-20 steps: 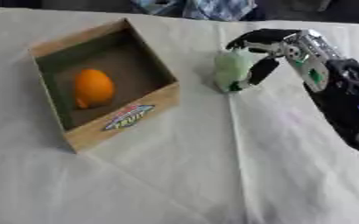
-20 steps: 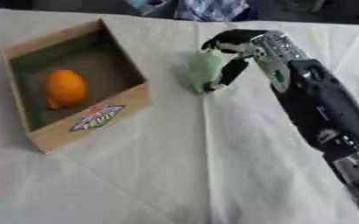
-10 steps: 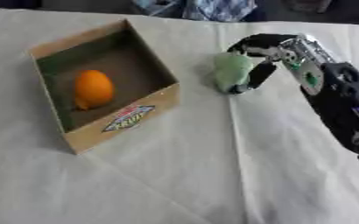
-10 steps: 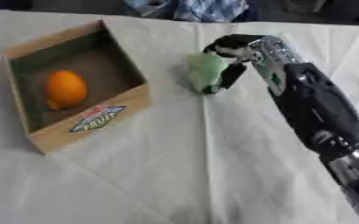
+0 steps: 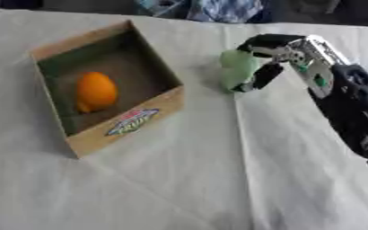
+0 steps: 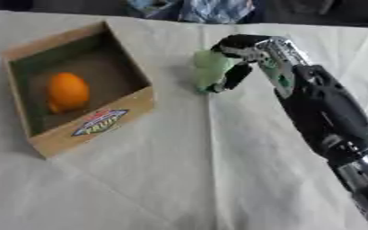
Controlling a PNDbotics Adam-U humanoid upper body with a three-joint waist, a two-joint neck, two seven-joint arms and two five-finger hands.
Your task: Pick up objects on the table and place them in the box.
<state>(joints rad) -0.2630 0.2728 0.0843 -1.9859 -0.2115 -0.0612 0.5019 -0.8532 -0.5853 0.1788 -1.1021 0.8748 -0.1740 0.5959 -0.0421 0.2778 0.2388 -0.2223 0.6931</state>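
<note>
A pale green object (image 5: 236,69) stands on the white cloth to the right of the cardboard box (image 5: 124,130). My right hand (image 5: 275,54) reaches in from the right with its fingers and thumb curled round the green object. An orange fruit (image 5: 95,91) lies inside the box near its left wall. My left hand shows in neither view.
The white cloth (image 5: 203,179) covers the table, creased in front and to the right. Blue-and-white fabric (image 5: 218,9) shows past the far edge. My right forearm (image 6: 321,108) crosses the right side of the table.
The right hand has come down slightly at the green object, which has stayed where it was. The view itself has not shifted.
</note>
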